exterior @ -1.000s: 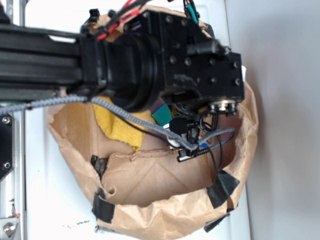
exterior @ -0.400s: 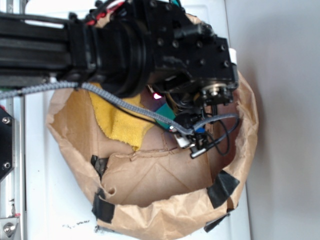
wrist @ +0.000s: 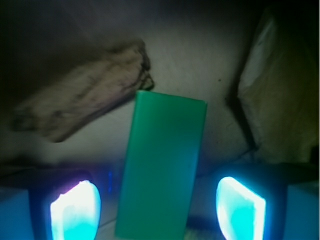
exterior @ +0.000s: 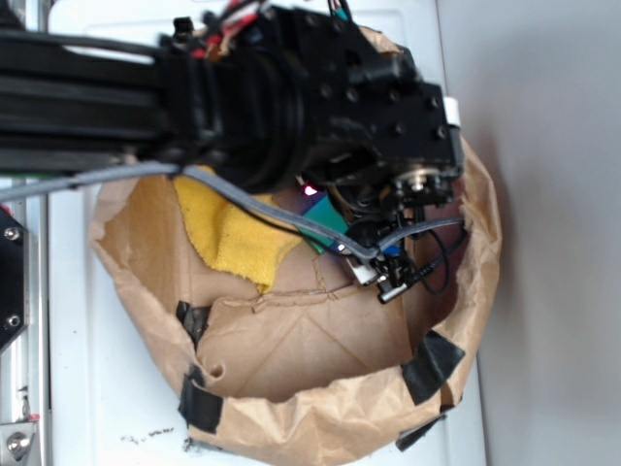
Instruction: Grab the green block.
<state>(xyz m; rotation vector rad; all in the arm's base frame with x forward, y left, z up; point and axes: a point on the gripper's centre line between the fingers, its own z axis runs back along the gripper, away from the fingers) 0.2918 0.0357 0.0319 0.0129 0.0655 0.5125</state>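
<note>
The green block point(wrist: 162, 165) lies flat on the brown paper, lengthwise between my two glowing fingertips point(wrist: 75, 210). Gaps show on both sides of it, so my gripper point(wrist: 157, 212) is open and straddling the block without touching it. In the exterior view a good part of the green block point(exterior: 327, 219) shows beside the black gripper point(exterior: 364, 228), which hangs low inside the paper bag.
A rough brown bark piece point(wrist: 82, 97) lies just beyond the block to the left. A yellow cloth point(exterior: 228, 233) sits at the bag's left side. The crumpled paper bag wall point(exterior: 320, 417) rings the area, held with black tape point(exterior: 432, 364).
The gripper has shifted up and slightly right in the exterior view and sunk lower over the green block, which still shows plainly.
</note>
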